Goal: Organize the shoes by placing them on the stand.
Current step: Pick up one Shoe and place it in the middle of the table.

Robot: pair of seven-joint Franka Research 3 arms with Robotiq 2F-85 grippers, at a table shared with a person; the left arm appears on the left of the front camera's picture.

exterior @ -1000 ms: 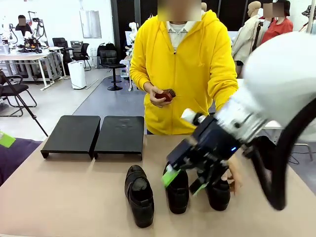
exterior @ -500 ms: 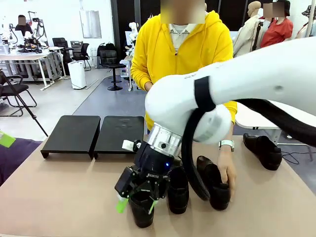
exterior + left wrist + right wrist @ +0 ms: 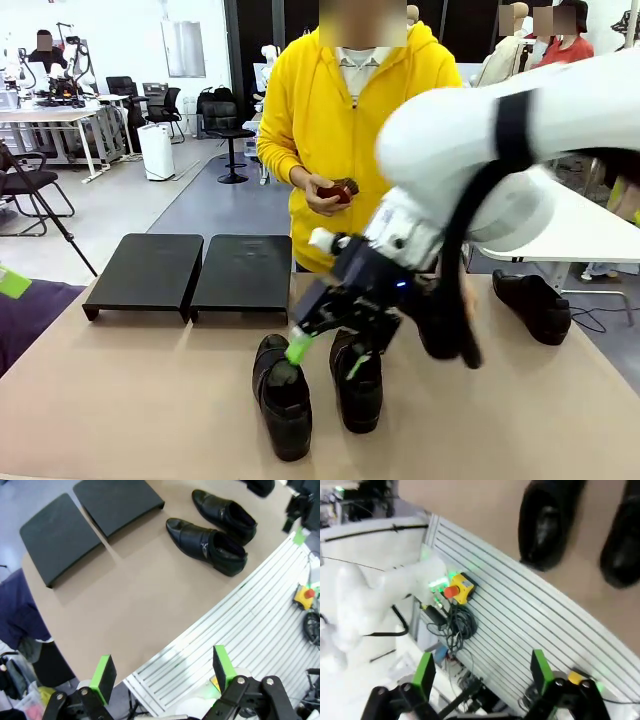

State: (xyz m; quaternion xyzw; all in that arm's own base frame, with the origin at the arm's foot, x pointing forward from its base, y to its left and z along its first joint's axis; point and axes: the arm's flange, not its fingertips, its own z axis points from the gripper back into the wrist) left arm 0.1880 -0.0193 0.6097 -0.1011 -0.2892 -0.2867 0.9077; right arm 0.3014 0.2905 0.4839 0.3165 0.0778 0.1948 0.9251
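The right gripper [image 3: 328, 356] is held low over the beige tabletop [image 3: 130, 400], with its green pads spread apart and nothing clamped between them. 1 pad is seen over the near-left loafer [image 3: 283, 398] and the other over the loafer just beside it [image 3: 360, 392]; whether either is touched cannot be told. A 3rd loafer [image 3: 532, 305] is laid well apart, near the table's far right edge. The stand [image 3: 190, 272] is set at the far left of the table, its 2 black sections side by side, and the 4 loafers are all off it.

The left gripper [image 3: 162, 672] is held high above the table's near edge, its pads likewise wide apart and gripping nothing; 2 loafers and both stand sections are seen beyond it.

A person in a yellow hoodie [image 3: 350, 130] is stood at the far side, with a small reddish-brown object [image 3: 338, 191] held in 1 hand.

In the blurred right wrist view, a yellow emergency stop button [image 3: 458, 589] is seen below the table edge.
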